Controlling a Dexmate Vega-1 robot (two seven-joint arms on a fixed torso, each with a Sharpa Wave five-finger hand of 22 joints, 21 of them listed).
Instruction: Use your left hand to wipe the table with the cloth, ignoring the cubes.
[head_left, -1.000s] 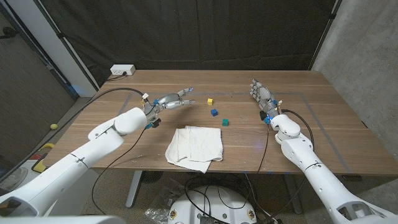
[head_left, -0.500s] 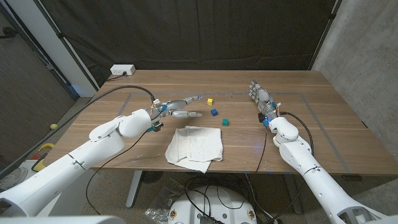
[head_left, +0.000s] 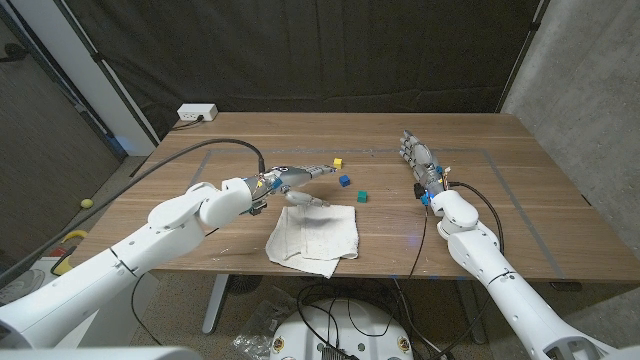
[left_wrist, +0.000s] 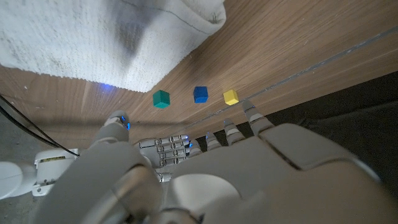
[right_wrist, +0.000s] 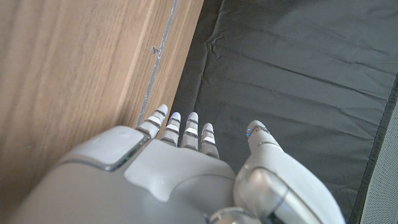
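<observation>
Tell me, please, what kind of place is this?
Probably a robot test lab: a wooden table before a black curtain, a cloth and small cubes laid out for practice.

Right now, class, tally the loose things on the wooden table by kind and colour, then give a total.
White cloth: 1
Yellow cube: 1
Blue cube: 1
Green cube: 1
Total: 4
</observation>
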